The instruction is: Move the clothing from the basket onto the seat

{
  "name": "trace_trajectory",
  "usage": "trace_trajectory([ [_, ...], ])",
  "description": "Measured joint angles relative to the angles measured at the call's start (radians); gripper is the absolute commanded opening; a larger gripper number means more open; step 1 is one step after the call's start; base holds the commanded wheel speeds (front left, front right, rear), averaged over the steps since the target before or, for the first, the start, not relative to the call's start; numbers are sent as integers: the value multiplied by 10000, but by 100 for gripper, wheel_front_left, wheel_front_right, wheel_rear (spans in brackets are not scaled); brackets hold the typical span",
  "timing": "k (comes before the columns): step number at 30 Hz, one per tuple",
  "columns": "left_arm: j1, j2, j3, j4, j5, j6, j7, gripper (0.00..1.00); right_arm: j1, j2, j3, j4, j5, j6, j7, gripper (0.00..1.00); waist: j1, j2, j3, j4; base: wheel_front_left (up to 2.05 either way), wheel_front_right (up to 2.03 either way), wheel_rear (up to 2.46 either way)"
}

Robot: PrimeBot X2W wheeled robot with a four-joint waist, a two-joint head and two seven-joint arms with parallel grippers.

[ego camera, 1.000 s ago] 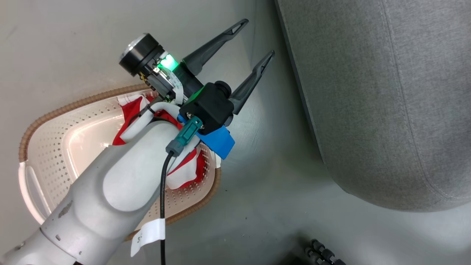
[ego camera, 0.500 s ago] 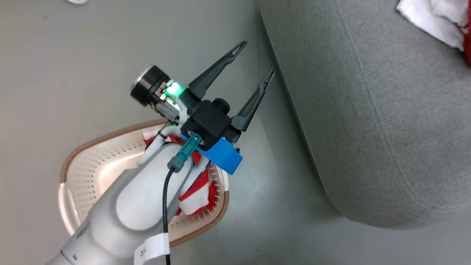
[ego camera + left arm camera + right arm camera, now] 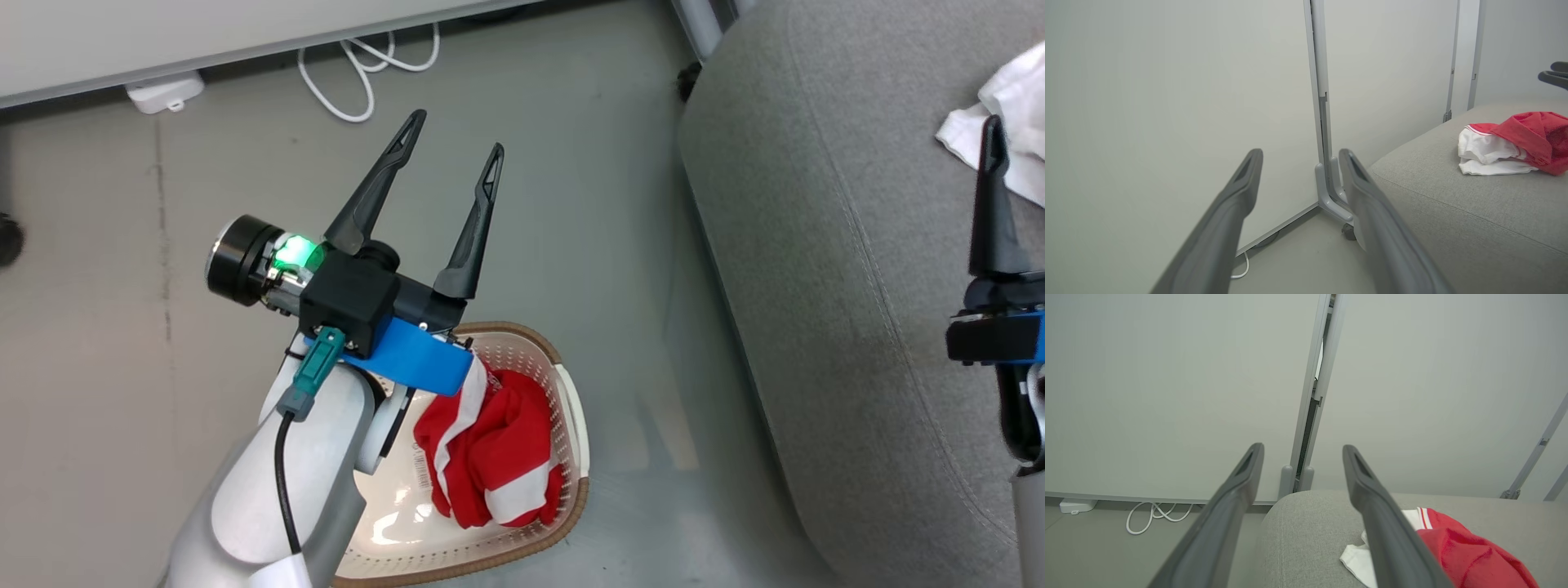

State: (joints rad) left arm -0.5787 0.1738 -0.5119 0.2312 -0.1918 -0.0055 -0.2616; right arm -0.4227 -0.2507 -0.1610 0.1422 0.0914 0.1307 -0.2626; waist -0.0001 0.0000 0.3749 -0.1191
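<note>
The cream basket (image 3: 574,425) stands on the floor with a crumpled red-and-white piece of clothing (image 3: 490,445) inside it. My left gripper (image 3: 455,135) hangs above and beyond the basket, open and empty; in its own view the left gripper (image 3: 1300,152) points at a partition. The grey seat (image 3: 816,245) fills the right side. Another red-and-white piece of clothing (image 3: 1515,141) lies on the seat (image 3: 1453,212). My right gripper (image 3: 1302,448) is open above the seat (image 3: 1298,539), apart from that clothing (image 3: 1457,547). One of its fingers (image 3: 992,204) shows at the right edge.
Pale grey partition panels (image 3: 1167,102) stand behind the seat, with a metal foot (image 3: 1331,200) on the floor. A white cable (image 3: 359,73) and a small white box (image 3: 163,91) lie by the partition's base. Open grey floor (image 3: 629,286) separates the basket from the seat.
The head view has shifted, bringing the partition base, the cable and my right gripper's finger into it. My left arm now covers less of the basket's clothing. The left gripper stays open.
</note>
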Motion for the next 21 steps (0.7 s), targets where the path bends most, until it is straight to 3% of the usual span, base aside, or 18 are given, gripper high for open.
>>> trace_trajectory([
  [11,1481,-330,1850,-249,192,63,-4,100,326,357,1609,127,8,0,0,100,0,0,-1293,1368,0,0,0],
  [21,2766,-583,3106,-209,454,-84,-4,100,1310,755,1708,407,142,0,0,100,-1,0,-2235,2062,0,0,0],
])
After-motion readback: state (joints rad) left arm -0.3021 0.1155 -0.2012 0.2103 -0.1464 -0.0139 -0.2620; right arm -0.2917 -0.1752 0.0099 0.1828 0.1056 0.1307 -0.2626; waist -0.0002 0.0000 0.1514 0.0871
